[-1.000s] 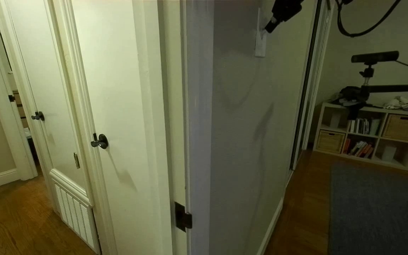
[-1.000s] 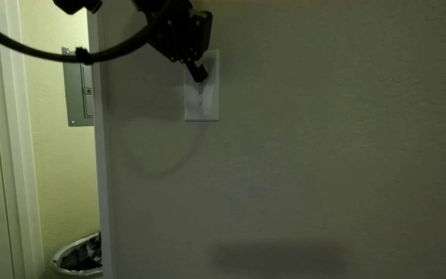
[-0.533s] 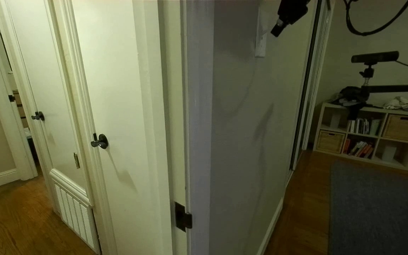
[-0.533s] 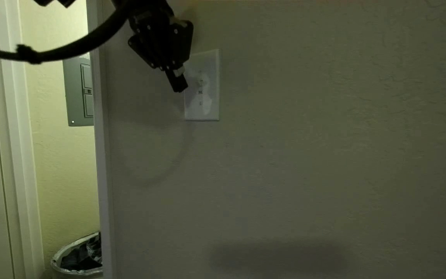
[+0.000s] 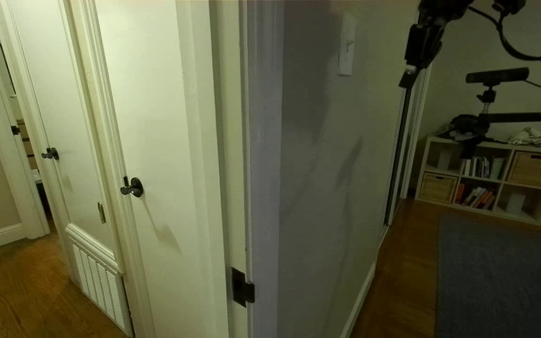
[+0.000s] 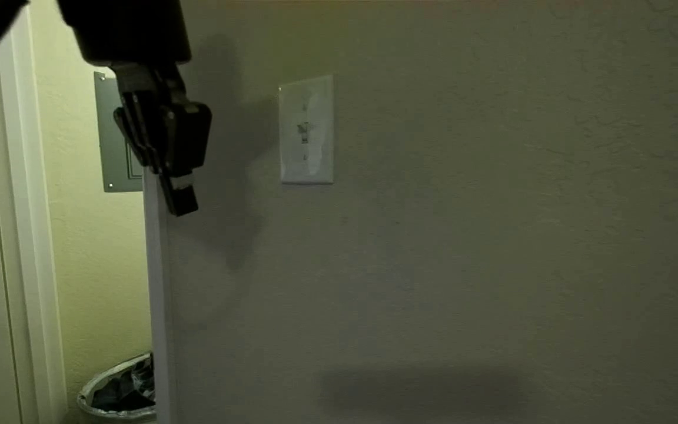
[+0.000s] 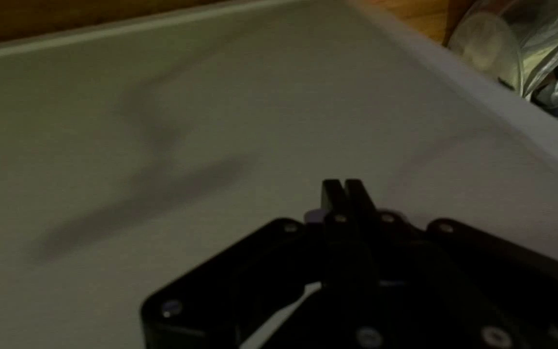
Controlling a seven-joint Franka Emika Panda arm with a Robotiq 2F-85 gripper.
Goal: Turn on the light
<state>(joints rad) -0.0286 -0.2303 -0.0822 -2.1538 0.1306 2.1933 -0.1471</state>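
The light switch is a small pale upright wall plate (image 6: 318,156) with a short toggle (image 6: 303,131) at its middle. The plate also shows in an exterior view (image 5: 345,58). The toggle is too small to tell surely which way it points. My black gripper (image 6: 183,205) is apart from the plate, to its left and lower in that view. In an exterior view the gripper (image 5: 405,83) hangs out from the wall. In the wrist view the gripper (image 7: 344,182) has its fingertips together with nothing held. The plate is out of the wrist view. No lamp shows.
The grey wall (image 6: 462,247) ends at a white corner trim (image 6: 161,294). Past it are a grey panel (image 6: 118,141) and a bin (image 6: 97,406). Doors with dark knobs (image 5: 133,187), a low shelf (image 5: 482,188) and a camera on a stand (image 5: 497,76) also show.
My gripper was over the switch plate and has moved away from it, outward from the wall and lower. The plate and its toggle now show fully. The gripper's shadow has shifted on the wall.
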